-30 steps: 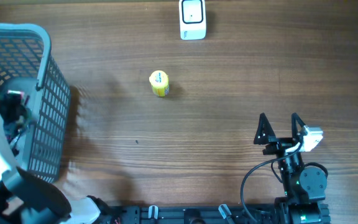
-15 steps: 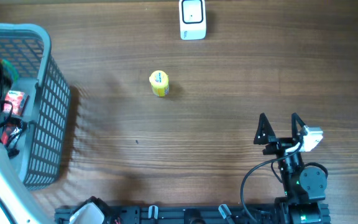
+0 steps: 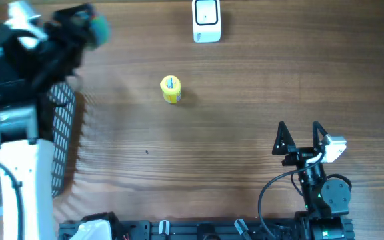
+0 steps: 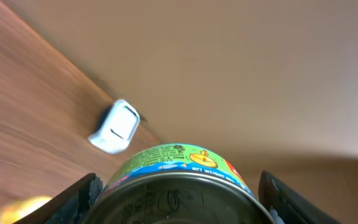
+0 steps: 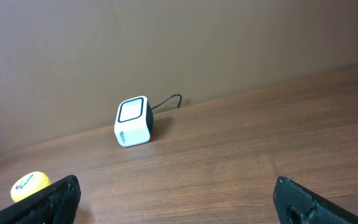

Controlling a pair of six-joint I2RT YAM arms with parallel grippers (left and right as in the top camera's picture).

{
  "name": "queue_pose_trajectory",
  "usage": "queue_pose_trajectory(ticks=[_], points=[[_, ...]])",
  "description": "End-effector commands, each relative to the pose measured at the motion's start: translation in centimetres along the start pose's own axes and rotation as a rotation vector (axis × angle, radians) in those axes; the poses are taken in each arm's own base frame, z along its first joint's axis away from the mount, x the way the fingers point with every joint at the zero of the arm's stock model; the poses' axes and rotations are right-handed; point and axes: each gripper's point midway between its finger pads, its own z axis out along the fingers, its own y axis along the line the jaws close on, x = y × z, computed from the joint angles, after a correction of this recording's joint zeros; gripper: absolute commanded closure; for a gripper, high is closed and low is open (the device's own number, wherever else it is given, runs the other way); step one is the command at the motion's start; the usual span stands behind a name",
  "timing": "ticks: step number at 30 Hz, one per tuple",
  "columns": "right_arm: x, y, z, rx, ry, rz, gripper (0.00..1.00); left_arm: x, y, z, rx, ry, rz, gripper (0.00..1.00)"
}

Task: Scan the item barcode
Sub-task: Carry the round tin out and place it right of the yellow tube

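Right gripper (image 3: 300, 137): parked well short of barcode scanner (image 3: 207, 21), off to its right; jaws spread fully, nothing held. Yellow container (image 3: 171, 89): seen lying on table short of scanner, slightly to its left, untouched. Mesh basket (image 3: 64, 127): far left of scanner. Left gripper (image 4: 178, 202): jaws partly spread, clamped across tin can (image 4: 179, 163) (green-and-yellow label, barcode not seen); can held left of scanner, well apart. Judged: pick-up done; barcode yet to be presented to scanner window, scan not made.
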Motion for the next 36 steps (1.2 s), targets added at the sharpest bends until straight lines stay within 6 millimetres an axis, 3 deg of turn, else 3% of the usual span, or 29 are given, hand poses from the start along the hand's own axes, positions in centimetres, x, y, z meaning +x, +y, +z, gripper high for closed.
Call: queue_pose_trajectory(ticks=[1,3,4,7,11,17,20,26,28,29,31,35,36], points=[[-0.1,0.3,0.0,-0.012,-0.005,-0.017,0.00,5.3,-2.3,3.5,0.000,0.086,0.032,0.37],[-0.1,0.3,0.0,-0.012,-0.005,-0.018,0.00,9.5,-2.0,6.2,-0.021,0.189,0.087,0.41],[-0.1,0.3,0.0,-0.012,-0.005,-0.017,0.00,12.1,-0.7,7.7,-0.073,0.247,0.123,0.41],[-0.1,0.3,0.0,-0.012,-0.005,-0.018,0.00,16.7,3.7,10.0,-0.244,0.340,0.230,0.40],[-0.1,0.3,0.0,-0.013,-0.005,-0.017,0.00,23.1,10.3,11.1,-0.487,0.509,0.311,0.39],[-0.1,0.3,0.0,-0.012,-0.005,-0.017,0.00,32.5,15.0,12.7,-0.599,0.691,0.410,0.40],[-0.1,0.3,0.0,-0.012,-0.005,-0.017,0.00,35.6,18.1,13.5,-0.692,0.671,0.497,0.39],[-0.1,0.3,0.0,-0.013,-0.005,-0.018,0.00,37.0,21.3,14.7,-0.803,0.580,0.369,0.43],[-0.1,0.3,0.0,-0.012,-0.005,-0.017,0.00,37.4,22.5,15.0,-0.868,0.507,0.220,0.52],[-0.1,0.3,0.0,-0.012,-0.005,-0.018,0.00,37.6,22.9,15.0,-0.900,0.466,0.129,0.51],[-0.1,0.3,0.0,-0.012,-0.005,-0.018,0.00,38.5,23.6,14.6,-0.973,0.384,-0.095,0.35],[-0.1,0.3,0.0,-0.013,-0.005,-0.017,0.00,39.6,23.7,13.6,-1.063,0.298,-0.379,0.32],[-0.1,0.3,0.0,-0.012,-0.005,-0.018,0.00,39.7,23.7,13.6,-1.072,0.283,-0.416,0.27]])
